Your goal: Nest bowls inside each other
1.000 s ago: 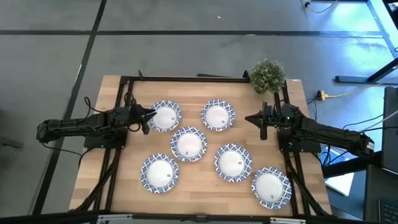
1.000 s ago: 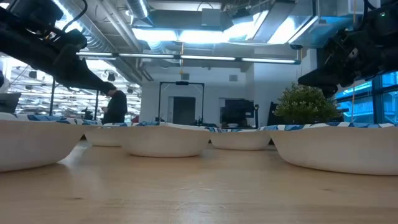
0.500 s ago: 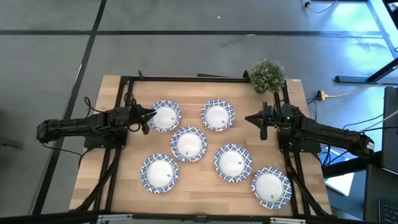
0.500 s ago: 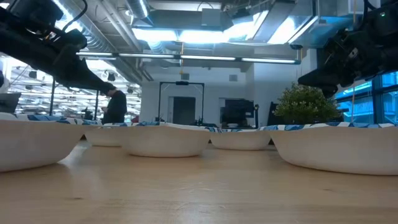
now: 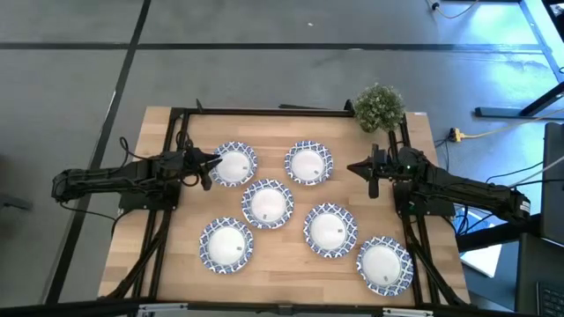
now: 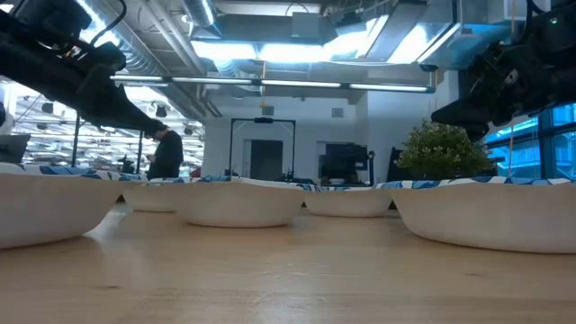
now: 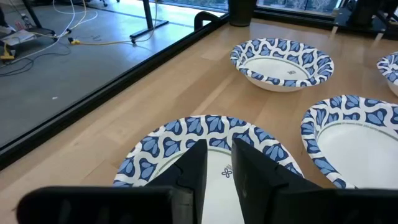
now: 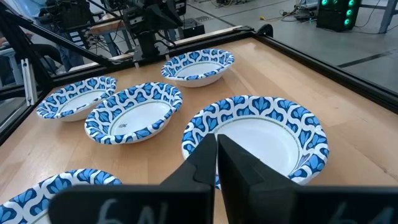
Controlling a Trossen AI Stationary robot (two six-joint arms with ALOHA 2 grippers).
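Nothing has moved since a second ago: all 6 bowls (image 5: 268, 203) lie separate on the table (image 5: 163, 123). My left gripper (image 5: 210, 161) hovers part open and my right gripper (image 5: 354, 167) hovers with fingers pressed nearly together, both empty. No writing reads clearly.

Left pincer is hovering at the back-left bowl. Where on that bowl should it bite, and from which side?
Grip the patterned rim of the back-left bowl on its left edge, nearest the left pincer, coming down from above with one finger inside and one outside. The bowl sits upright and apart from its neighbours, and its shallow flared wall offers nothing else thin enough to pinch.
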